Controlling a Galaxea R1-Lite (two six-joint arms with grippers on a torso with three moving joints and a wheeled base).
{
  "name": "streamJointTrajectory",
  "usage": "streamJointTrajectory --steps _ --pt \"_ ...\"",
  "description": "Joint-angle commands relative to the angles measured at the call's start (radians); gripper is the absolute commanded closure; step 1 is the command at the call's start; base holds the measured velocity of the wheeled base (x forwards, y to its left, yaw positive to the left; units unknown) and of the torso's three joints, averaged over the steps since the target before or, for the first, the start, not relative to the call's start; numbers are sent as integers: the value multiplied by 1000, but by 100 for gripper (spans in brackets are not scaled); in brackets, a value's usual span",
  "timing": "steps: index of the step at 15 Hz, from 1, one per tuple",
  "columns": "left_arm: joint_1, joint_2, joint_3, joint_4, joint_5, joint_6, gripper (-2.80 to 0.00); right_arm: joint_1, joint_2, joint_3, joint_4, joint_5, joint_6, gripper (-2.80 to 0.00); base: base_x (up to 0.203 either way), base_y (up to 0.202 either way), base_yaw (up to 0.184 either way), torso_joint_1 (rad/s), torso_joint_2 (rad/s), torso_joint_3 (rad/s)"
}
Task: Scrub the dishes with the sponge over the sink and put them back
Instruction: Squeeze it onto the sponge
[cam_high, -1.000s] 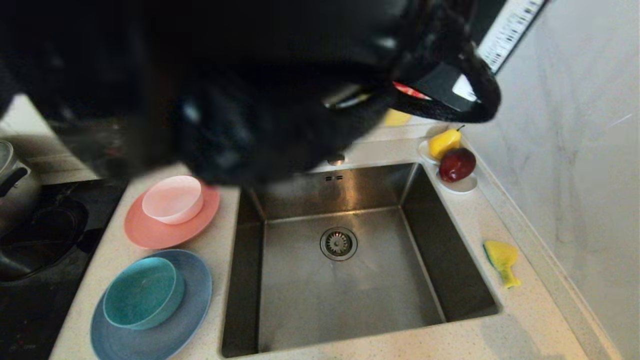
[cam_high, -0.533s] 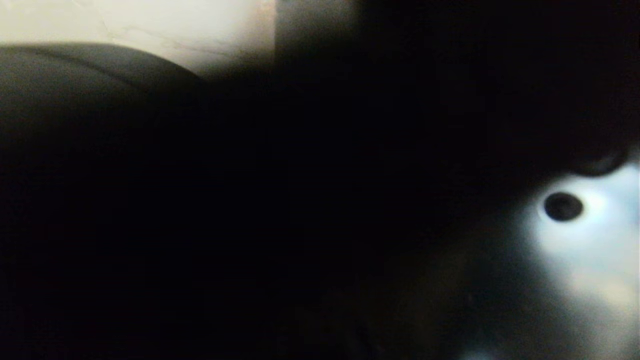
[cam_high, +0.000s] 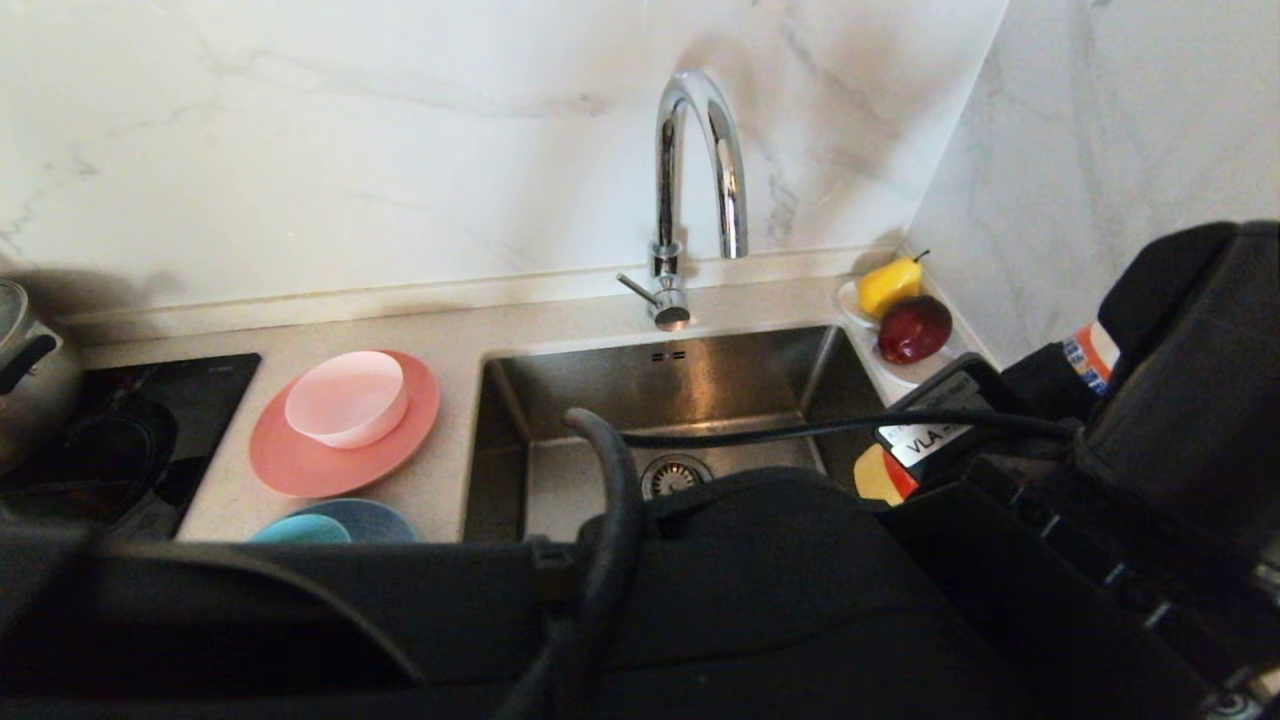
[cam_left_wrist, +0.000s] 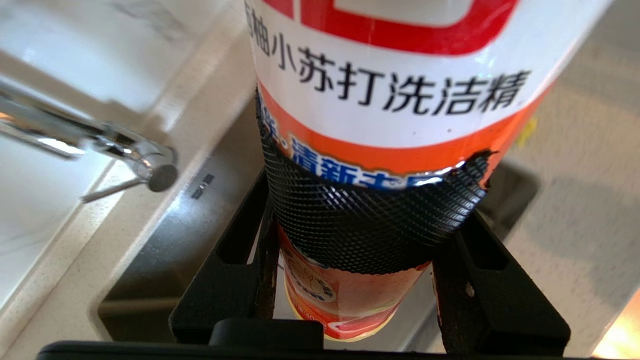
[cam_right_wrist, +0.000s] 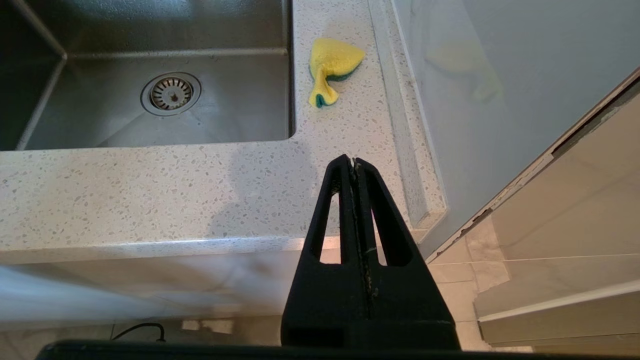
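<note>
Left wrist view: left gripper (cam_left_wrist: 350, 260) clamps a detergent bottle (cam_left_wrist: 390, 100) over the sink (cam_left_wrist: 165, 235); right wrist view: right gripper (cam_right_wrist: 354, 162), fingers pressed together, hangs near the counter edge.

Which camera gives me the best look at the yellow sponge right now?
The right wrist view: the sponge lies in plain sight on the countertop beside the sink. In the head view the robot's own arm covers that stretch of counter, and the left wrist view does not show it clearly.
</note>
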Motion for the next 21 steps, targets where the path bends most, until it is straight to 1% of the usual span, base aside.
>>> streamJointTrajectory --steps 1,3,4,6,10,13,16,17,18,20,21 --pt "0 50 7 1 5 13 0 0 -1 0 0 -1 0 0 0 0 0 0 0 0" --pt "0 76 15 16 11 51 0 0 -1 0 0 -1 0 0 0 0 0 0 0 0" --pt "0 85 16 50 23 59 0 0 -1 0 0 0 0 0 0 0 0 0 0 0" --pt "0 116 11 106 56 61 0 0 -1 0 0 -1 0 0 0 0 0 0 0 0" --pt "2 178 0 116 65 71 0 0 -1 0 0 -1 0 0 0 0 0 0 0 0" --pt "7 208 -5 163 93 78 0 0 -1 0 0 -1 0 0 0 0 0 0 0 0" --pt "12 231 -2 218 132 79 0 0 -1 0 0 -1 0 0 0 0 0 0 0 0" --pt "20 240 -3 242 157 80 0 0 -1 0 0 1 0 0 0 0 0 0 0 0" --pt "26 258 -13 266 198 80 0 0 -1 0 0 -1 0 0 0 0 0 0 0 0" --pt "30 298 -36 281 233 83 0 0 -1 0 0 1 0 0 0 0 0 0 0 0" --pt "32 313 -44 283 260 97 0 0 -1 0 0 1 0 0 0 0 0 0 0 0"
